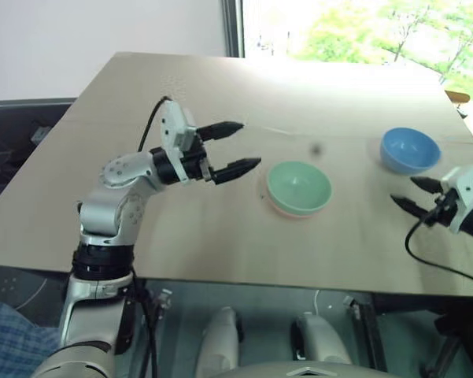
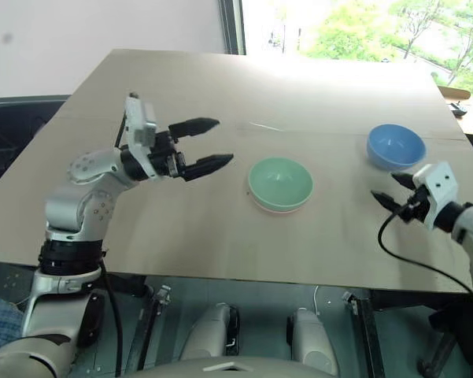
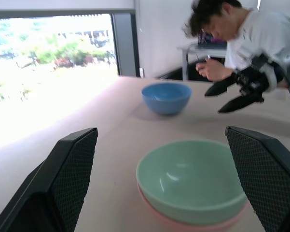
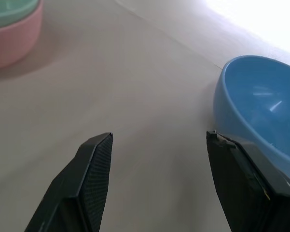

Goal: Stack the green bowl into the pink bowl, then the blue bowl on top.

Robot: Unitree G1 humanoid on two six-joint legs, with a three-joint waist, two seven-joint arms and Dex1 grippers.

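Now: green nested in pink, blue not yet stacked.

Landmark is the pink bowl (image 3: 157,218) on the table (image 1: 181,228): the green bowl (image 1: 299,186) sits inside it, only a pink rim showing underneath. Left gripper (image 1: 238,146) hangs just to its left, jaws wide, holding nothing. The blue bowl (image 1: 409,150) sits well to the right and a bit farther back, apart from the stack. Right gripper (image 1: 408,194) is near the blue bowl's front side, jaws wide, empty. Risk, my guess: a finger could land on the smooth blue rim instead of straddling it and shove or tip the bowl; a tilted drop would seat it crooked.
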